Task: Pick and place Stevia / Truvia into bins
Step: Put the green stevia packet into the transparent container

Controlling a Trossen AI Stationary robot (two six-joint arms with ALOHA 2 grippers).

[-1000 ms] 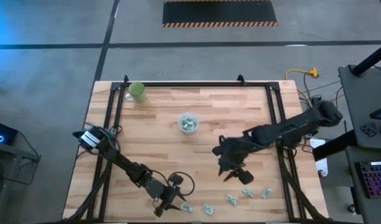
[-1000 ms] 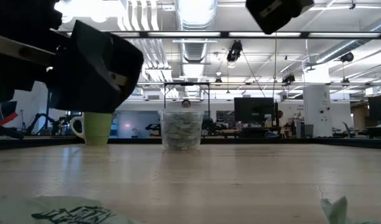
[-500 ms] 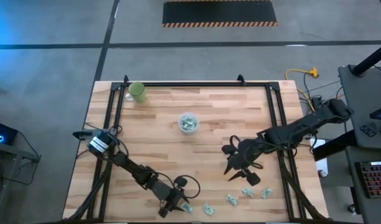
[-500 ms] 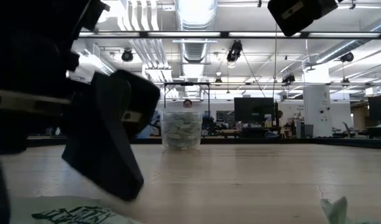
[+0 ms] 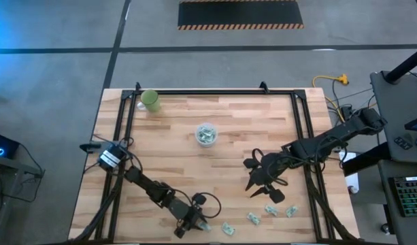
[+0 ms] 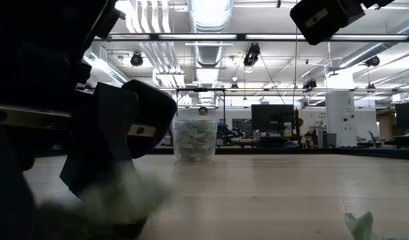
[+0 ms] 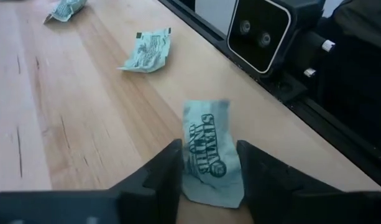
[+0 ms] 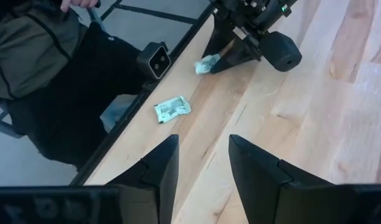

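Our left wrist view shows the left gripper (image 7: 207, 171) with fingers apart astride a Stevia packet (image 7: 207, 152) on the wooden table (image 7: 72, 124). From above, the right gripper (image 5: 262, 187), also spread, hovers mid-right; the clear cup (image 5: 207, 134) sits centre.

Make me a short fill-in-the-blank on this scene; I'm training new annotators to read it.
1. The left tool has a ____ packet between its fingers.
2. The clear cup at mid-table already holds ____.
3. The light-green cup stands near the table's far ____ corner.
4. The right tool hovers above the table, holding ____.

Missing words: Stevia; packets; left; nothing
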